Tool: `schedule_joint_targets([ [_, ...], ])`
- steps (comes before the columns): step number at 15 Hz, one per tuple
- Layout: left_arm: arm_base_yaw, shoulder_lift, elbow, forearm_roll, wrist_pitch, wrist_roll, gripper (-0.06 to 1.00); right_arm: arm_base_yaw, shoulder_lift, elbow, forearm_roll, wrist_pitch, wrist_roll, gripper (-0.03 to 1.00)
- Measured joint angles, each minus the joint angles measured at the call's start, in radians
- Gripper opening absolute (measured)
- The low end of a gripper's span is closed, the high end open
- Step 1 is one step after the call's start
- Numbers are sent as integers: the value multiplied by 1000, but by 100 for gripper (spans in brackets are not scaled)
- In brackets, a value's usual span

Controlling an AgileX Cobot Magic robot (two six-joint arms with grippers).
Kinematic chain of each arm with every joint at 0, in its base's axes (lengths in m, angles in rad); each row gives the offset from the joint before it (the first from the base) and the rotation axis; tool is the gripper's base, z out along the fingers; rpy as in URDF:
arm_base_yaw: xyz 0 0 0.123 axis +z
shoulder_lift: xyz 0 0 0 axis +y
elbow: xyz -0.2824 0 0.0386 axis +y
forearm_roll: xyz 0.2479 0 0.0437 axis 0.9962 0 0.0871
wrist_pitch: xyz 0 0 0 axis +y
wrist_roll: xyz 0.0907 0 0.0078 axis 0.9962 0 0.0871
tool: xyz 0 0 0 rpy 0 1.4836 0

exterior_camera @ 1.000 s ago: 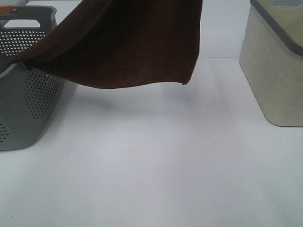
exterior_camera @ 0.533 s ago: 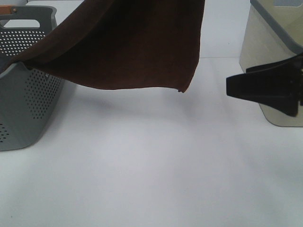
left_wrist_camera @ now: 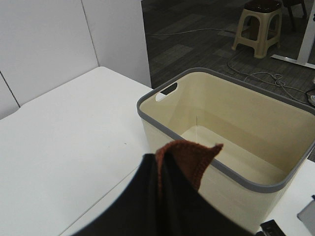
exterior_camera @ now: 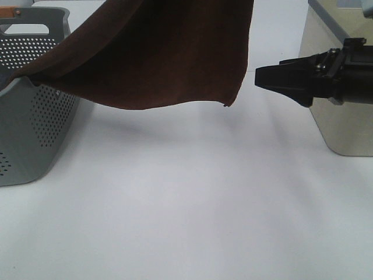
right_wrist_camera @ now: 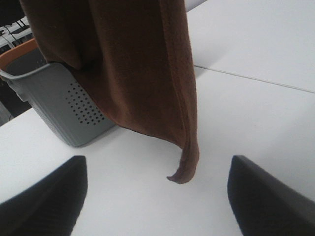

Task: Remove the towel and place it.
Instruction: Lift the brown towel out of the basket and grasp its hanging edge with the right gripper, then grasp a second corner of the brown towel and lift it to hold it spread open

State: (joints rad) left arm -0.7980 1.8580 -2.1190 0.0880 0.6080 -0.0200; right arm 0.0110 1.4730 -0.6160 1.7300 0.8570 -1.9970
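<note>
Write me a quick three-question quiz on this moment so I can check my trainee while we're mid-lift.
1. True or false: the towel hangs in the air with one end lying over the rim of the grey basket.
2. Pick one. The right hand is: A) shut on the towel; B) open and apart from the towel; C) shut and holding nothing.
3. Fill in: a corner of the towel is pinched in the ___ hand.

Key: 1 true; 2 B; 3 left hand.
</note>
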Motion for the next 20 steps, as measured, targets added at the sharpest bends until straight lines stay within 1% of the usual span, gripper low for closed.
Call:
schedule_joint_targets([
  [2,0,0,0,-1,-3,0,0,60,78,-60,4,-40,-57,75],
  [4,0,0,0,-1,-3,0,0,137,138,-112,5,-113,-77,75],
  [5,0,0,0,-1,-3,0,0,159,161,-138,5,-151,-75,75],
  [6,0,0,0,-1,-3,0,0,169,182,-158,5,-169,-72,75],
  [9,0,0,0,-1,-4,0,0,174,232,-208,6,-171,-59,74],
  [10,0,0,0,-1,-7,0,0,175,246,-217,6,-171,-58,70],
  [11,0,1,0,-1,-11,0,0,175,255,-221,6,-171,-58,62],
  [13,0,9,0,-1,-30,-1,0,175,266,-222,6,-172,-26,33],
  [14,0,13,0,-1,-31,-1,0,175,266,-222,6,-173,7,15],
  [15,0,17,0,-1,-31,-1,0,175,266,-223,7,-174,39,3],
  [16,0,17,0,-1,-31,-1,0,175,266,-223,6,-175,69,0],
  [18,0,17,0,5,-31,-1,0,175,263,-223,3,-183,163,0],
  [19,0,17,0,17,-31,-1,0,175,248,-223,-25,-197,225,0],
  [20,0,17,0,36,-32,-1,0,175,225,-229,-91,-210,319,0],
])
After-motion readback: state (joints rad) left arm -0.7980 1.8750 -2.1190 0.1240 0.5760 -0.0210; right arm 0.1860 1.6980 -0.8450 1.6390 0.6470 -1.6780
